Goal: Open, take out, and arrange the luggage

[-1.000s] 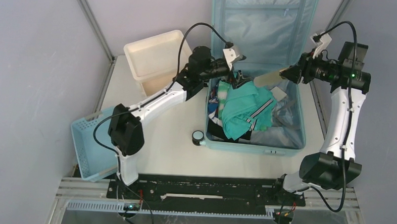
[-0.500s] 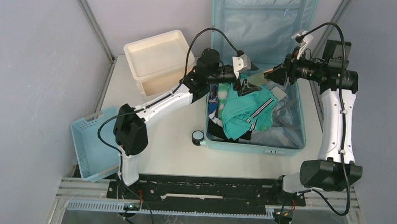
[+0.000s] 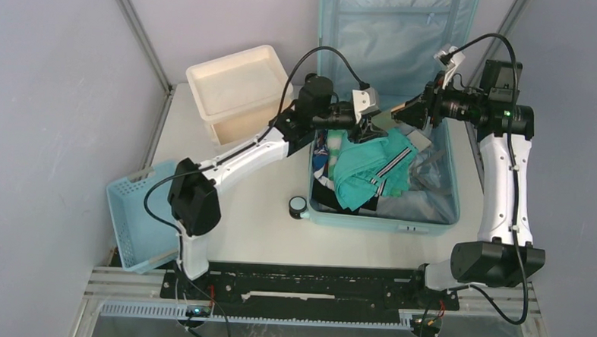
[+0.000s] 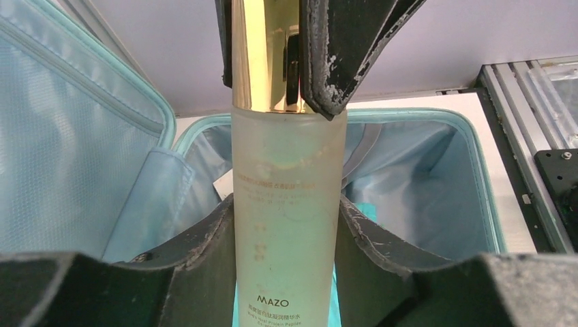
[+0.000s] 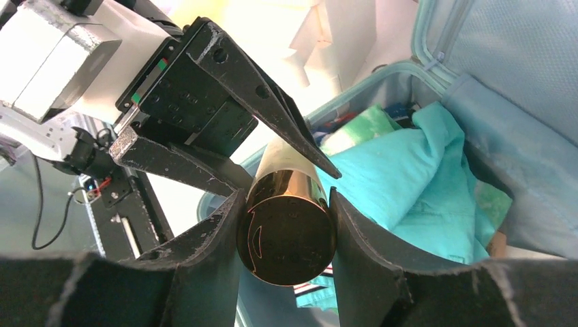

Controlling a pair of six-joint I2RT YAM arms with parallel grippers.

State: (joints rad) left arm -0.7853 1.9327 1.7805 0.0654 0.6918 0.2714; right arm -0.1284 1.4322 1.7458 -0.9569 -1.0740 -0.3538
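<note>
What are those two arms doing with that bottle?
Both arms hold one bottle in mid-air over the open suitcase. The left gripper clamps its frosted part, and the right gripper clamps its gold cap. It looks like a hand-over, though this moment alone does not show which way. The suitcase lies on the table with teal clothes heaped inside, so the unpacking is not finished.

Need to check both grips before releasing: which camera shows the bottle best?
Left wrist. The bottle fills the frame: frosted body with its MAZO label held in the left tool, gold cap pinched by the right tool. Right wrist shows only the cap end-on between its own fingers. Top external shows a short piece between both tools.
</note>
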